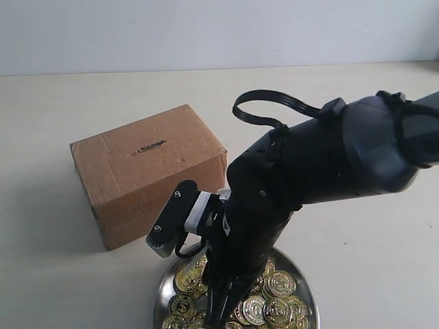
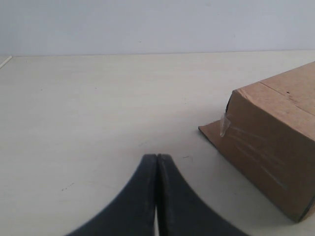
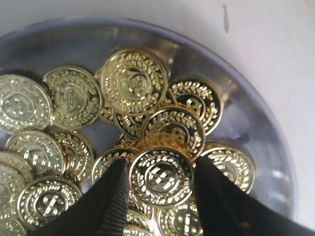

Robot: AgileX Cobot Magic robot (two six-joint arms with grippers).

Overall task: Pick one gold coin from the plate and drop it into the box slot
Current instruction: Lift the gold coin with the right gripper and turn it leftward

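The right end effector (image 3: 160, 194) is closed on one embossed gold coin (image 3: 161, 177) in the round shiny silver plate (image 3: 266, 128), while the left end effector (image 2: 156, 169) is closed, empty.

Right tool (image 3: 160, 196) gripping a coin, left tool (image 2: 156, 196) closed

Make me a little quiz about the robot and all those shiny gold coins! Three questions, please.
1. True or false: the left gripper is wide open.
2. Where are the gold coins? A) on the box B) in the plate C) on the bare table
3. What sits between the right gripper's fingers?

Key
1. False. Its jaws are shut, holding nothing.
2. B, in the silver plate.
3. One gold coin; the closed jaws grip it. It is being lifted off the pile.
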